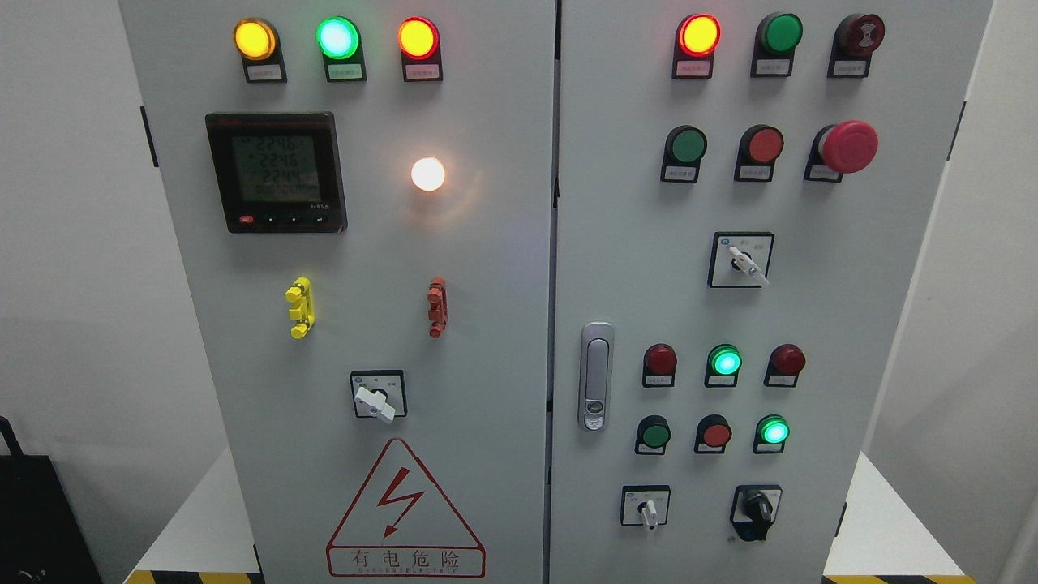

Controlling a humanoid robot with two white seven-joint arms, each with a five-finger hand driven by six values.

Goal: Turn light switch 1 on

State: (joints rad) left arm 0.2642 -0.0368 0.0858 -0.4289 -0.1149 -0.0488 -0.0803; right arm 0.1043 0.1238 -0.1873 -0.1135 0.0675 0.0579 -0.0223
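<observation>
Head view shows no robot hand, so the state of its fingers cannot be told, before a grey control cabinet (503, 324) whose unmarked "light switch 1" sits among crowded look-alike buttons, risking a press on the red emergency stop (847, 146).

A grey control cabinet (503, 324) carries a red-bordered triangular warning sign (405, 509) with a lightning bolt above the Chinese characters "有电危险"; the smaller line beneath them is illegible. The digital meter (276, 172) on the left door shows rows of figures reading roughly "224". Small labels under the lamps and buttons are too blurred to read.
</observation>
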